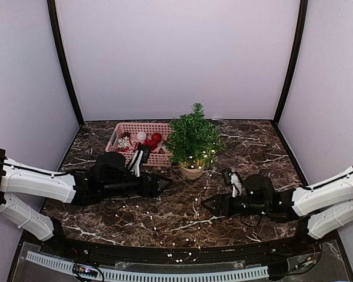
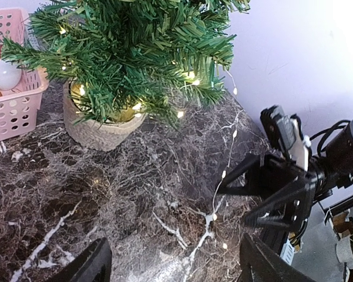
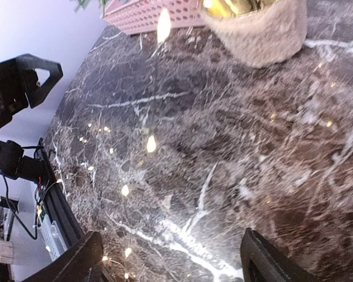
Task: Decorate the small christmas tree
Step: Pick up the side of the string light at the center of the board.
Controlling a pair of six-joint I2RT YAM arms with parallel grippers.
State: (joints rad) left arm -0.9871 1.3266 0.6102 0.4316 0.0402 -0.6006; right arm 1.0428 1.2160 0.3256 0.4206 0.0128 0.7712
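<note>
Mid-table, small christmas tree [image 1: 194, 138] beside basket [image 1: 142, 125]

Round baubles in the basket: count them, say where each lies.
2: the white bauble near the basket's middle, the red bauble just right of it. More may be hidden.

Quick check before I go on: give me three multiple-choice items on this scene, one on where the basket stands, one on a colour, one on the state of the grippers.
1. In the top view, the pink basket stands:
A) right of the small christmas tree
B) left of it
C) at the near table edge

2. The tree's pot is:
A) tan
B) red
C) blue

3. The left gripper and right gripper are:
A) both shut on the light string
B) one open, one shut
C) both open, empty

Answers:
1 B, the basket sits at the tree's left side.
2 A, its woven wall is tan.
3 C, each wrist view shows jaws wide apart, nothing between.
</note>
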